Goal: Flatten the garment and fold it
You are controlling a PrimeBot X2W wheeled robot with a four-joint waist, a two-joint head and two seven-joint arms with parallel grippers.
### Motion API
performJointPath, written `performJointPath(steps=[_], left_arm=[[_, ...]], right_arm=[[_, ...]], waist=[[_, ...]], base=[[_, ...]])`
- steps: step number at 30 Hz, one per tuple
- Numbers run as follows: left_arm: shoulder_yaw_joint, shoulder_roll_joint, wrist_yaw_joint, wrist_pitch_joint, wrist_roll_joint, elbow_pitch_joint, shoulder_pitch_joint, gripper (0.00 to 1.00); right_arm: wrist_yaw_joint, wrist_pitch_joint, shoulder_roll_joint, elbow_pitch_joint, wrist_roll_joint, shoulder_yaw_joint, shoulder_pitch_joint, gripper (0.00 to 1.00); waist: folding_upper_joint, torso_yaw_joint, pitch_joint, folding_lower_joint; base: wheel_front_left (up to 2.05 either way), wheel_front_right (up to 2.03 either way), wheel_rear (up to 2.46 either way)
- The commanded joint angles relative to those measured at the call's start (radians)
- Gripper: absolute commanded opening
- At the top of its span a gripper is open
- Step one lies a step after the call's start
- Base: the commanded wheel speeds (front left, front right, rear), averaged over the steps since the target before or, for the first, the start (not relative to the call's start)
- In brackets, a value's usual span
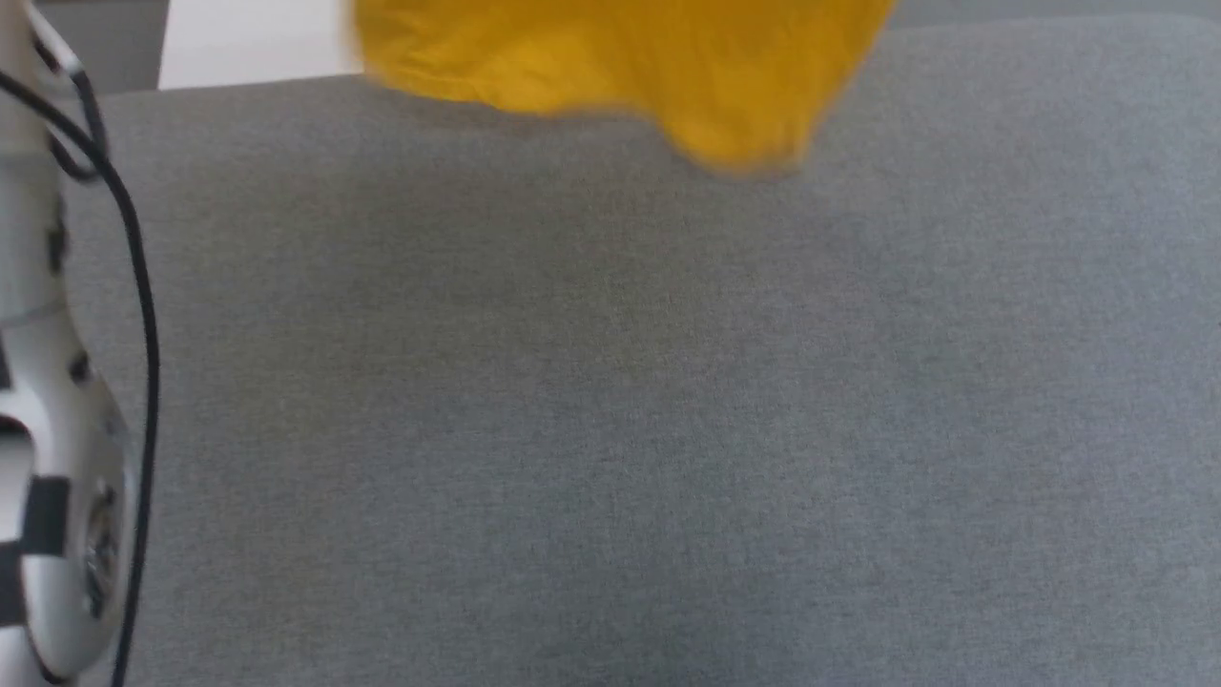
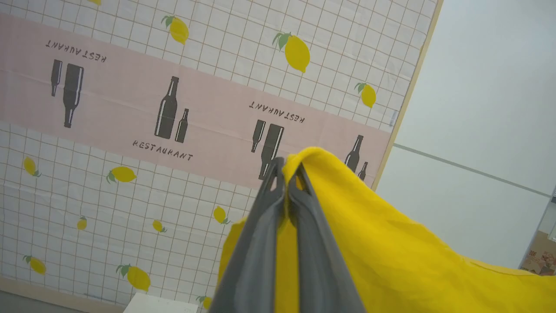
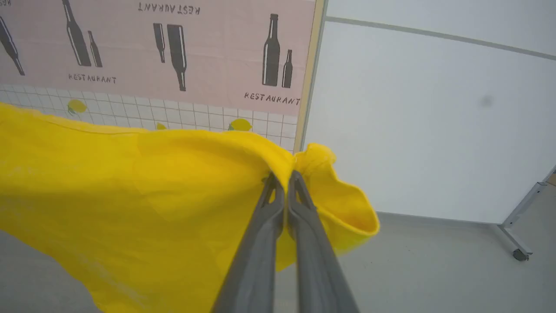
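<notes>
You hold the bright yellow cloth T-shirt (image 3: 130, 182) aloft, its lower part hanging over the far side of the grey fabric-covered tabletop (image 1: 610, 429). Your left claw (image 2: 284, 171) and right claw (image 3: 284, 180) each pinch its upper edge. By my judgement, neither flattening nor folding is done yet.

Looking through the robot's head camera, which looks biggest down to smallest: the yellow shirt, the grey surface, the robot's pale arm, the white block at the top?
1. grey surface
2. yellow shirt and pale arm: about alike, and the arm is nearer the camera, so unranked
3. white block
</notes>
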Motion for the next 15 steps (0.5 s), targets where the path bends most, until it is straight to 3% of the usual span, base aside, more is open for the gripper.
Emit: performJointPath(steps=[1, 7, 15], left_arm=[[-0.004, 0.012, -0.003, -0.017, 0.014, 0.010, -0.028, 0.00], [-0.010, 0.038, -0.018, -0.076, 0.039, 0.072, -0.092, 0.00], [0.010, 0.032, -0.067, -0.127, -0.011, 0.149, -0.006, 0.00]], right_arm=[[-0.001, -0.028, 0.007, 0.013, -0.017, -0.019, -0.021, 0.00], [-0.001, -0.133, 0.055, 0.099, -0.066, -0.083, -0.083, 0.00], [-0.001, -0.156, 0.031, 0.153, 0.036, 0.015, -0.027, 0.00]], waist=[[0.0000, -0.013, 0.031, -0.0001], [0.0000, -0.018, 0.077, -0.0001], [0.0000, 0.005, 0.098, -0.0001]], base=[[0.00, 0.00, 0.00], [0.00, 0.00, 0.00], [0.00, 0.00, 0.00]])
